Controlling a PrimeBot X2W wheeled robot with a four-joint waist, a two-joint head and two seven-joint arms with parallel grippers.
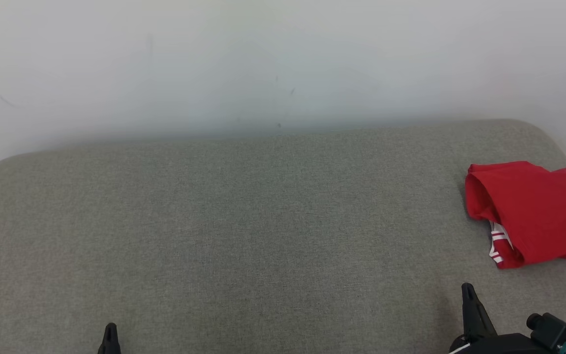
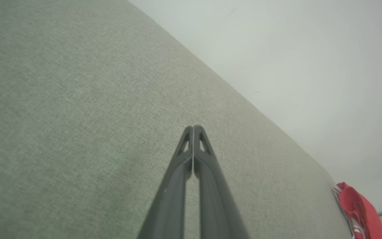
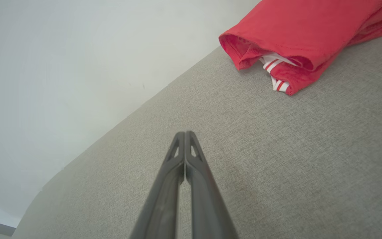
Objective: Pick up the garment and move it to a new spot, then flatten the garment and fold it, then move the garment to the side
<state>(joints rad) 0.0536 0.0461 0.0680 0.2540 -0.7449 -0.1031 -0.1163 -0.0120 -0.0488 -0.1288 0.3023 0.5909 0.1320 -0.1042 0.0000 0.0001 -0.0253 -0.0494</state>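
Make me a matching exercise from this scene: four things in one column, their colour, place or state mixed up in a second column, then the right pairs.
1. garment
2. left gripper
3. right gripper
4. wall

A. pale, behind the cushion
B. shut, lower left of the head view
C. red, at the cushion's right end
D. shut, lower right, nearer the garment

Pairs: 1-C, 2-B, 3-D, 4-A
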